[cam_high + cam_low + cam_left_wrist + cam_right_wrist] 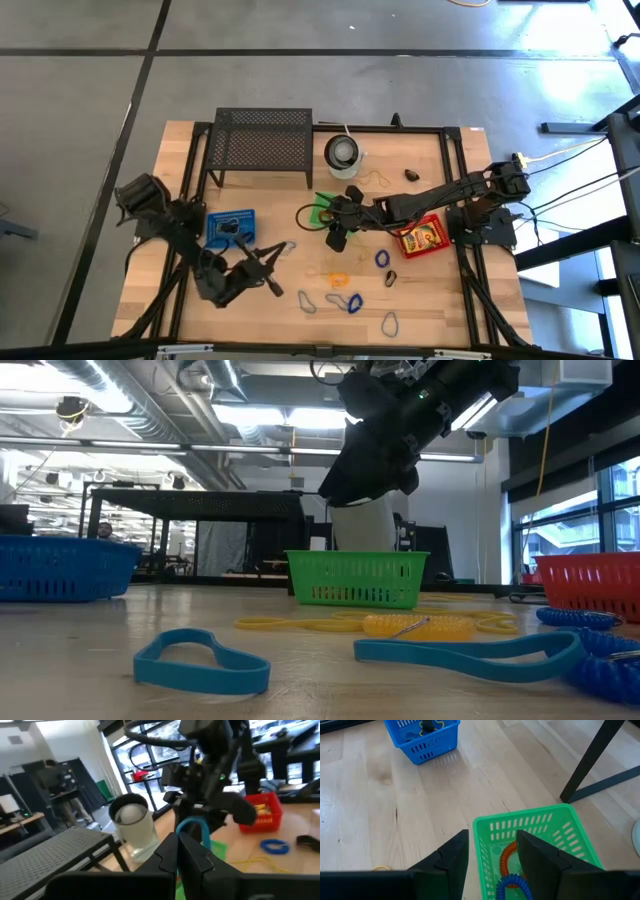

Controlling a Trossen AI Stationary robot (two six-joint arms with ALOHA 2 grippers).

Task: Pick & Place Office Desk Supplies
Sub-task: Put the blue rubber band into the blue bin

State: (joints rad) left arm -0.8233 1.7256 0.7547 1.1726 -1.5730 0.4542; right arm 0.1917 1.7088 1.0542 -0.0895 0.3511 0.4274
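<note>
My left gripper (272, 254) (186, 840) hovers near the table's front left, shut on a light blue loop (288, 247) (192, 827). My right gripper (335, 222) (492, 837) (370, 480) hangs open above the green basket (322, 205) (530, 812) (355, 580), its fingers over the basket's wall and touching nothing. An orange coil (507, 855) and a blue coil (512, 885) lie inside that basket. More loops lie loose on the wood: blue ones (200, 660) (470, 650) and yellow ones (400, 625). My left gripper pinches one end of the light blue loop (189, 834) between its two shut fingertips. The fingers point about level, toward the table's far right. The rest of the loop stands out beyond the fingertips, clear of the table.
A blue basket (230, 225) sits at the left and a red basket (422, 237) at the right. The white cup (343, 152) and black mesh rack (262, 140) stand at the back. Several loops (340, 298) lie near the front edge. A person (50, 775) stands beyond the table.
</note>
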